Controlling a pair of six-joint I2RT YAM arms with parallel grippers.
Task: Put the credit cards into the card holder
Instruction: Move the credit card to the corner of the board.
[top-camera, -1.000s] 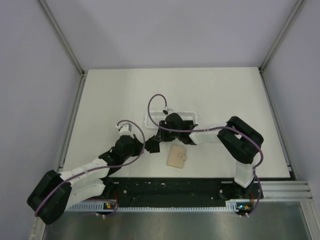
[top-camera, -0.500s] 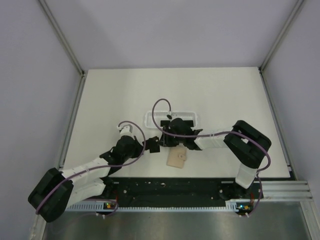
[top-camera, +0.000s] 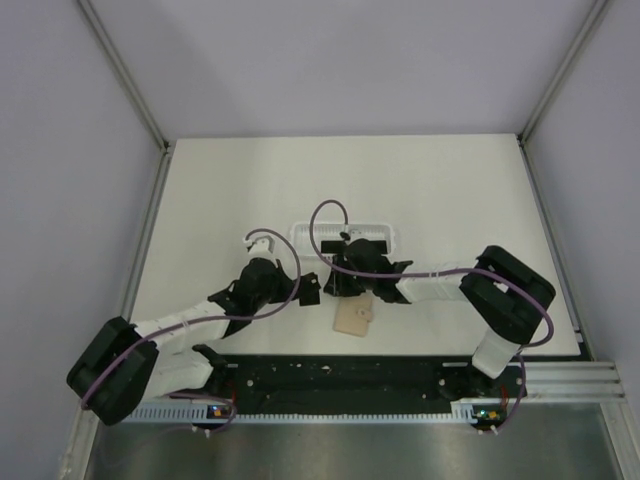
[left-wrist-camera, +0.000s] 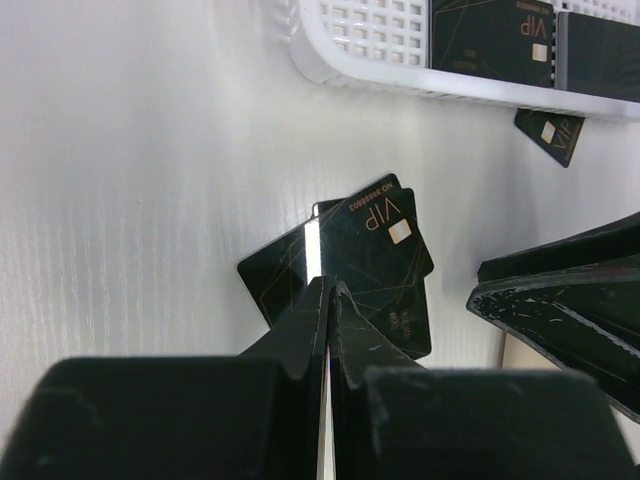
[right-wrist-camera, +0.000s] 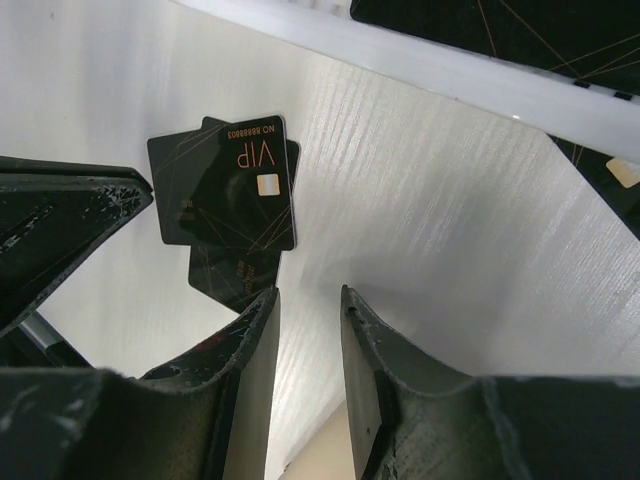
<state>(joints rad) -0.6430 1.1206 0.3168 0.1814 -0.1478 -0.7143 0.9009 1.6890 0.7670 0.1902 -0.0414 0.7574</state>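
Note:
Several black credit cards (left-wrist-camera: 365, 250) lie in a loose fanned pile on the white table, also seen in the right wrist view (right-wrist-camera: 228, 195). My left gripper (left-wrist-camera: 328, 288) is shut, its tips at the pile's near edge, with no card visibly between them. My right gripper (right-wrist-camera: 310, 295) stands nearly shut just beside the pile, nothing between its fingers. From above, the left gripper (top-camera: 308, 290) and the right gripper (top-camera: 336, 284) nearly meet. The tan card holder (top-camera: 353, 315) lies flat just in front of them, and its edge (right-wrist-camera: 320, 462) shows under the right fingers.
A white perforated basket (top-camera: 300, 238) stands behind the grippers and holds more black cards (left-wrist-camera: 490, 40). One more black card (left-wrist-camera: 550, 130) lies on the table against the basket's near wall. The right gripper's fingers (left-wrist-camera: 560, 300) crowd the left wrist view's right side.
My right gripper has come off the basket toward the near side, down beside the card pile. The left arm has stretched forward, bringing its shut gripper closer to the pile.

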